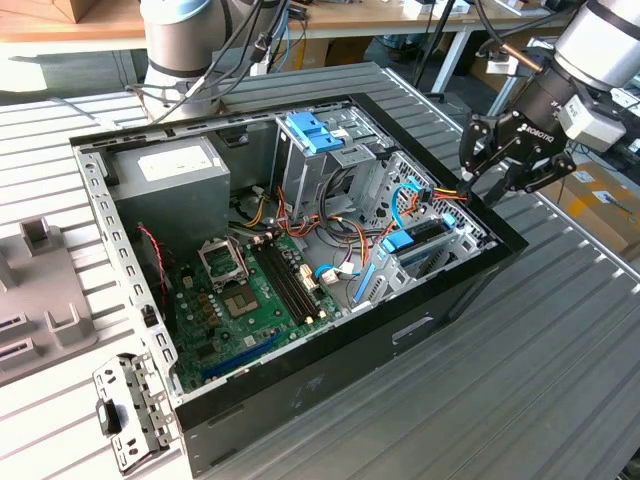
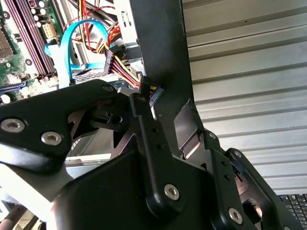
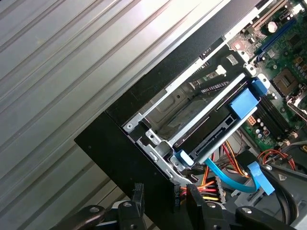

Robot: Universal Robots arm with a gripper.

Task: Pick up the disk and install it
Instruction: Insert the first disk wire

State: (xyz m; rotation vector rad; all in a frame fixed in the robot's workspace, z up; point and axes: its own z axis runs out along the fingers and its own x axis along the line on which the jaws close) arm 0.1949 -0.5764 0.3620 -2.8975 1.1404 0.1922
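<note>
The disk (image 1: 415,240) stands on edge in the metal drive bay at the corner of the open computer case (image 1: 330,370) nearest the exterior view's right. In the first wrist view the disk (image 3: 216,139) shows a dark body, bright blue rails and a blue end tab toward the motherboard. My gripper (image 1: 487,185) hovers just outside and above that corner of the case, open, holding nothing. In the first wrist view my gripper (image 3: 167,199) straddles the black case wall, close to the disk's cable end. A blue data cable (image 3: 230,179) and red-yellow power wires (image 2: 125,72) sit there.
A paler blue bracket (image 1: 315,130) tops the upright cage at the back. The grey power supply box (image 1: 170,170) and motherboard (image 1: 250,290) fill the case. A metal bracket (image 1: 125,410) and grey fixture (image 1: 40,300) lie on the slatted table (image 1: 520,380). A second arm base (image 1: 180,40) stands behind.
</note>
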